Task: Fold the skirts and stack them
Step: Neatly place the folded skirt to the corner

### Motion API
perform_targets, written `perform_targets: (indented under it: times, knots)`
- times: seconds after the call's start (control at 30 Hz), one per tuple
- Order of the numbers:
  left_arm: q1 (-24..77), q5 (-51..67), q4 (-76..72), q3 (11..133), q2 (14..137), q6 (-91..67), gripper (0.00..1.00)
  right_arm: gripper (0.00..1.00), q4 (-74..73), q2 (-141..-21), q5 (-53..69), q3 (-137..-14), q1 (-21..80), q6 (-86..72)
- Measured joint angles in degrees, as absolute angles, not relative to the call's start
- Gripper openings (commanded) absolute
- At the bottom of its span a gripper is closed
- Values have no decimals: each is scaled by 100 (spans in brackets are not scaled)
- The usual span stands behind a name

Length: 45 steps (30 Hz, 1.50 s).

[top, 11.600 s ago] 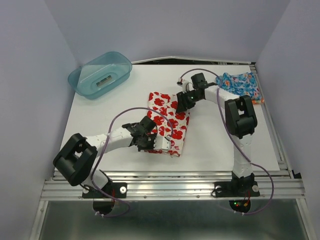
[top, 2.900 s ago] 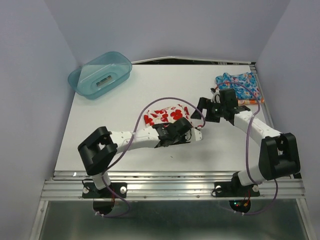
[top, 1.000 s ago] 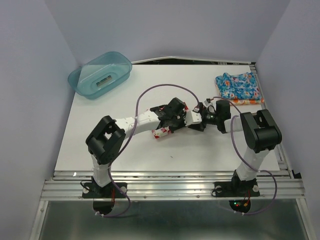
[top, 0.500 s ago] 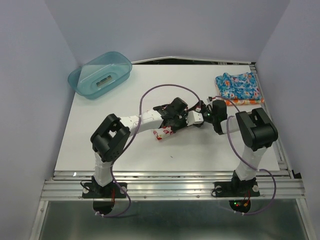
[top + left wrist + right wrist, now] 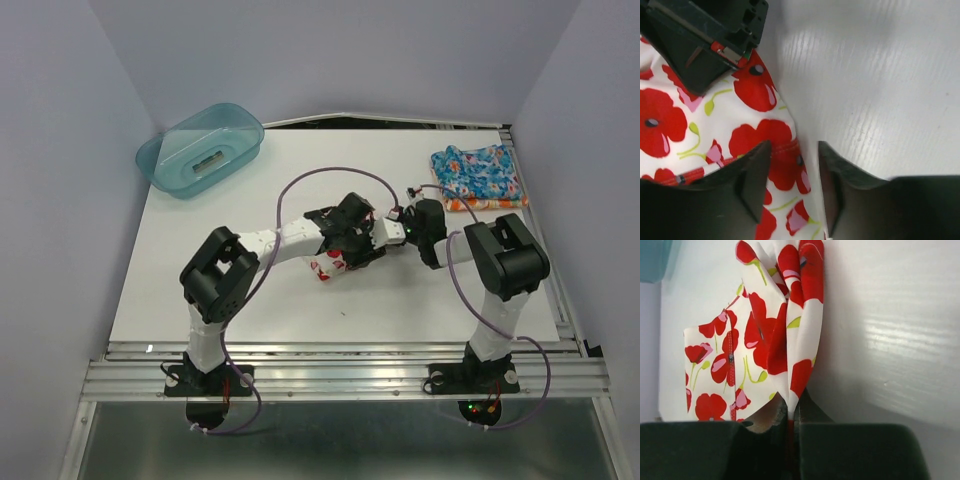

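The right gripper (image 5: 790, 407) was clamped tight on a bunched fold of the white poppy skirt (image 5: 730, 365). The left gripper (image 5: 794, 146) stood with its fingers parted over that skirt's hem; whether they touched the cloth could not be told. Seen from above, both grippers hid most of this skirt near the middle of the white bench (image 5: 250, 300). At the far right corner the blue skirt (image 5: 480, 170) lay on the orange-yellow skirt (image 5: 490, 205), which showed only an edge. A teal tub (image 5: 200, 150) sat at the far left corner, between pale lilac walls (image 5: 60, 150).
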<state>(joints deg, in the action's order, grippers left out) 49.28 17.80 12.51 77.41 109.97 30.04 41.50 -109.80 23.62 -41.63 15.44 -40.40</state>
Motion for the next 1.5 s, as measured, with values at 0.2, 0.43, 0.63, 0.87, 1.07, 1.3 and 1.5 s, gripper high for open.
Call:
perform_targets:
  times: [0.2, 0.43, 0.63, 0.87, 1.07, 1.3, 1.5]
  knots:
    - [4141, 2412, 1361, 7725, 9944, 2484, 99, 1, 3428, -10497, 1949, -4644, 1546, -2626]
    - [2845, 2191, 1208, 7618, 8228, 2226, 99, 1, 2952, -10304, 1286, -5065, 1546, -941]
    - [2637, 1879, 1201, 7164, 7745, 2204, 99, 1, 2679, -10287, 777, -5166, 1417, 456]
    - [2436, 1970, 1448, 6785, 7723, 2211, 98, 1, 2550, -10287, 749, -5776, 978, 1514]
    - [2429, 2064, 1481, 6785, 7712, 2204, 92, 1, 2493, -10287, 729, -6287, 545, 1957]
    - [2427, 2145, 1511, 6785, 7723, 2167, 91, 1, 2438, -10431, 650, -6726, 196, 2128]
    - [2427, 2176, 1529, 6788, 7752, 2152, 91, 1, 2394, -10676, 644, -7166, -56, 2147]
